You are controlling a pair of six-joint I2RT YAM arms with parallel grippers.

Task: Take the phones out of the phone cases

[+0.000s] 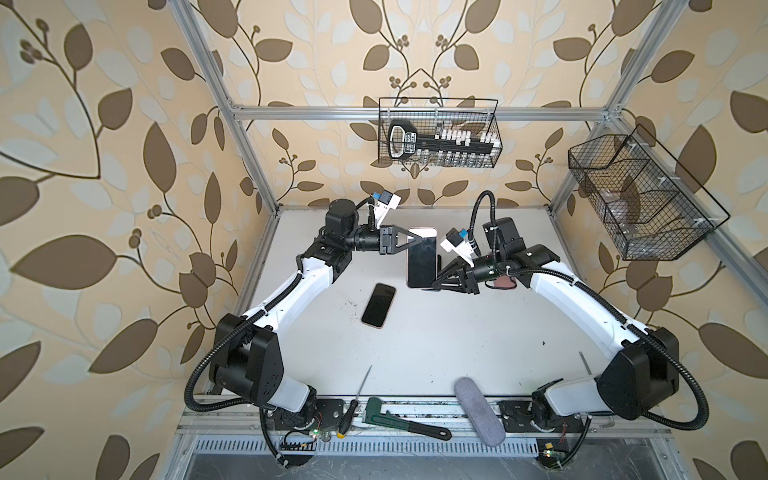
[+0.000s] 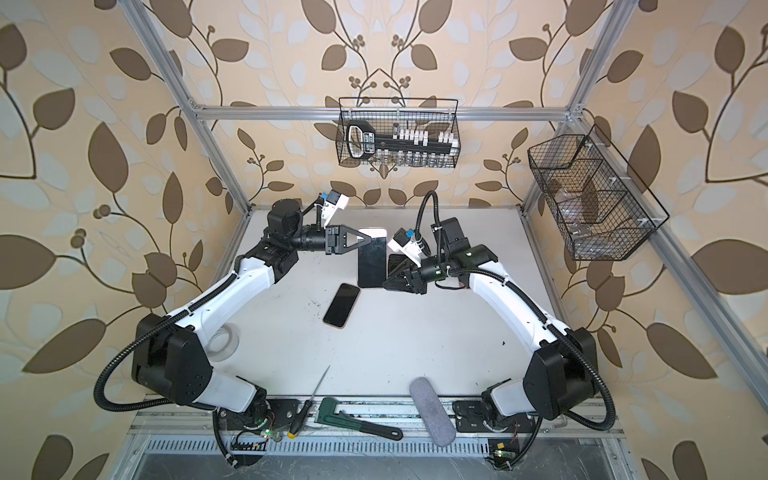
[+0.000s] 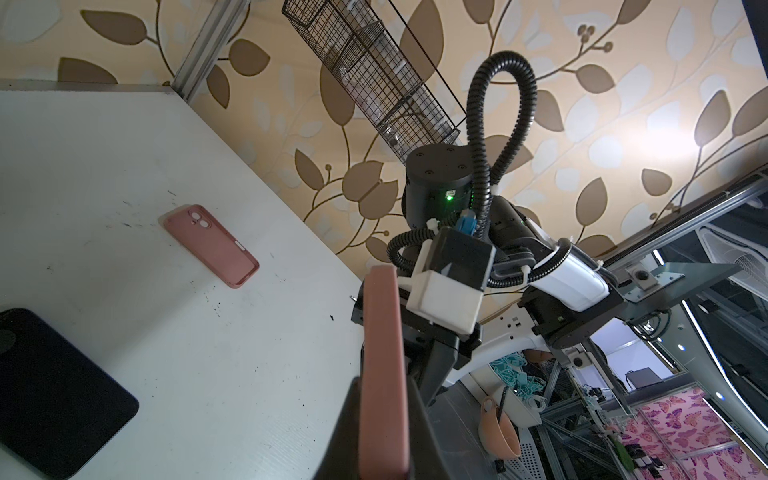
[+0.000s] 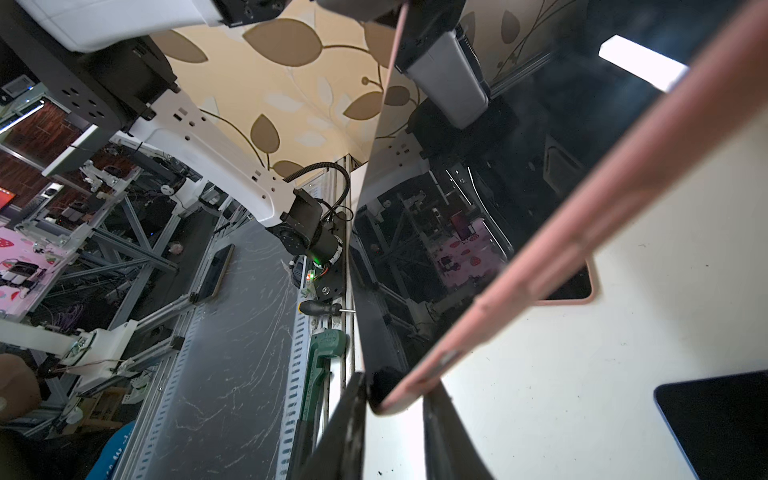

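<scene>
A phone [image 1: 422, 262] [image 2: 372, 262] in a pink phone case [image 3: 382, 374] [image 4: 582, 232] hangs above the far middle of the table, its dark screen [image 4: 478, 187] facing up. My left gripper [image 1: 417, 241] [image 2: 369, 241] [image 3: 384, 386] is shut on the case's far end. From the right, my right gripper [image 1: 434, 284] [image 2: 384, 284] [image 4: 397, 399] reaches the near corner. Its two fingers straddle that corner and touch it on both sides.
A second dark phone [image 1: 378, 305] [image 2: 341, 305] [image 3: 54, 390] lies flat near the table's middle. An empty pink case [image 3: 212, 245] lies on the right. A screwdriver [image 1: 353, 407], green wrench [image 1: 399, 419] and grey roll [image 1: 478, 411] line the front. Wire baskets [image 1: 440, 133] [image 1: 640, 199] hang above.
</scene>
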